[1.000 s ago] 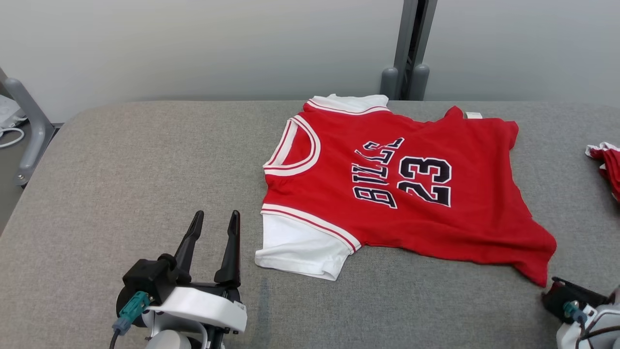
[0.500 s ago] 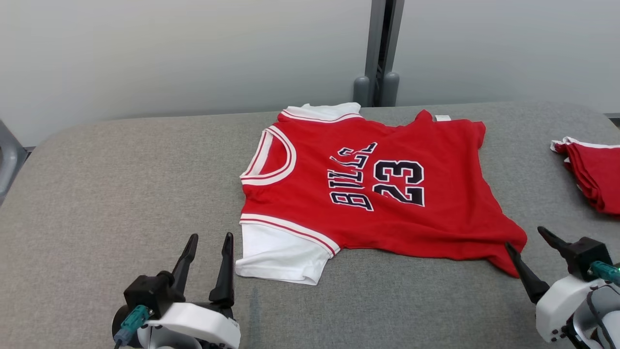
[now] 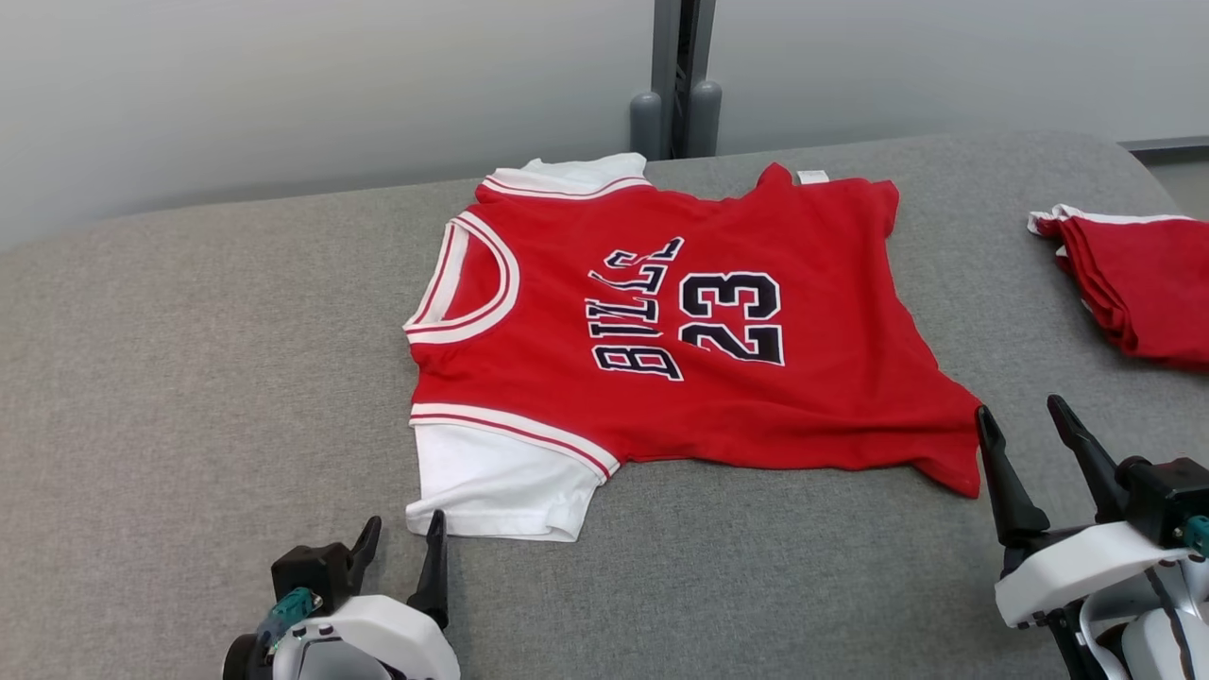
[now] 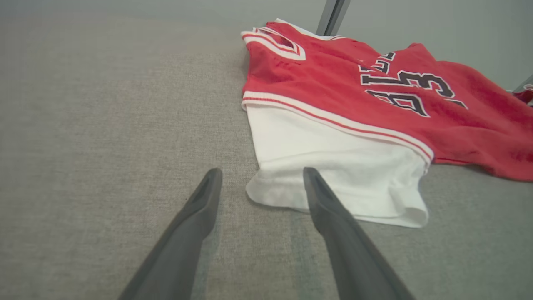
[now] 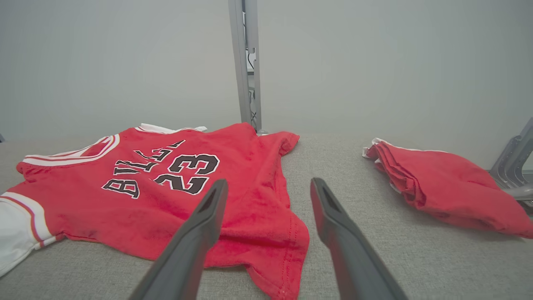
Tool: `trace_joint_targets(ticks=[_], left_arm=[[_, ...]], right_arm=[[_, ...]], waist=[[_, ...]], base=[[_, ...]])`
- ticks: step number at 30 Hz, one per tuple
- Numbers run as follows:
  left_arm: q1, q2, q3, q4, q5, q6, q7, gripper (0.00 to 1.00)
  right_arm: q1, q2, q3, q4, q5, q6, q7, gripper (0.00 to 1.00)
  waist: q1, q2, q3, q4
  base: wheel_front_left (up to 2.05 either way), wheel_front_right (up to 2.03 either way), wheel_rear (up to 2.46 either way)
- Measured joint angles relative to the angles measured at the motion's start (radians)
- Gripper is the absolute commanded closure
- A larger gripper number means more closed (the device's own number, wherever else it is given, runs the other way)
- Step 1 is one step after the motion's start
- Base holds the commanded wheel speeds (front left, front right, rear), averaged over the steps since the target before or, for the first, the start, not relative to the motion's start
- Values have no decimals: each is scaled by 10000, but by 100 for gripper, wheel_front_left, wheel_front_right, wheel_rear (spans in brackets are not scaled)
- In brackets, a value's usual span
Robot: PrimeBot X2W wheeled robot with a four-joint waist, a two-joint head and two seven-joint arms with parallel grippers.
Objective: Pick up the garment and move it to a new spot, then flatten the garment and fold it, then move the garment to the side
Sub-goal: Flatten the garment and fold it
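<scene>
The garment point(image 3: 831, 397) lay spread face up near the middle of the counter point(image 3: 189, 378), neck toward the robot's left and hem toward its right. It was a red jersey-style shirt of soft, slightly fuzzy knit. Its rounded neckline point(image 3: 468, 288) was banded in white with thin red stripes. Dark block lettering and a "23", outlined in white, ran across the chest. A plain white short sleeve point(image 3: 491, 472) stuck out at the near side, its hem a little rumpled and curled. The other white sleeve point(image 3: 567, 175) peeked out at the far edge. The red body was mostly flat, with shallow wrinkles and an uneven, wavy hem that ended in a pointed near corner. A small white tag point(image 3: 810, 176) showed at the far edge.

The counter was covered in coarse grey woven cloth and had a padded look with rounded corners. A folded pile of red cloth point(image 3: 1133, 293) with a white edge sat well apart, at the right end. Behind stood a plain pale wall and a grey upright post point(image 3: 675, 76).

The left gripper point(image 3: 404, 519) sat low at the near edge, its dark tapered jaws spread wide. The tip of one jaw was just beside the near sleeve's hem; contact could not be told. The right gripper point(image 3: 1018, 408) also had its jaws wide. Its left jaw was just beside the hem's pointed corner.
</scene>
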Motion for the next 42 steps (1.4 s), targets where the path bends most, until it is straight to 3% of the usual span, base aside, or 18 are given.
trace_joint_targets(ticks=[5, 13, 14, 15, 17, 26, 33, 38, 42], left_arm=[[-480, -2, 19, 853, -54, 46, 0, 0], [-918, -2, -165, 1549, -326, -355, -2, 1], [-934, 2, -215, 1593, -372, -376, -4, 18], [-955, 4, -288, 1630, -426, -437, -4, 51], [-994, 4, -435, 1720, -577, -535, -4, 100], [-1027, -2, -729, 1446, -598, -671, 0, 100], [-447, -6, -918, 523, -353, -1087, -2, 100], [-41, -2, -1089, -104, -316, -1174, 0, 100], [126, -4, -1124, -569, -293, -1164, 0, 100]], right_arm=[[118, 138, -222, -286, -230, 0, 96, 0], [184, 173, -410, -297, -389, 0, 107, 0], [186, 178, -414, -288, -397, 0, 109, 0], [186, 184, -414, -276, -407, 0, 130, 0], [190, 188, -424, -240, -422, -2, 155, 0], [360, 165, -639, 387, -585, -2, 169, 0], [721, 433, -1476, 1498, -527, -2, 144, 0], [786, 817, -1885, 2190, 163, -2, 290, 0], [639, 1147, -2176, 2640, 1452, -2, 479, 0]], waist=[[0, 0, 267, -208], [0, 0, 436, -238], [0, 0, 435, -227], [0, 0, 431, -213], [0, 0, 419, -175], [0, 0, 275, 102], [0, 0, -116, 422], [0, 0, -442, 831], [0, 0, -563, 1166]], base=[[0, 0, 0], [0, 0, 0], [0, 0, 0], [0, 0, 0], [0, 0, 0], [0, 0, 0], [0, 0, 0], [0, 0, 0], [0, 0, 0]])
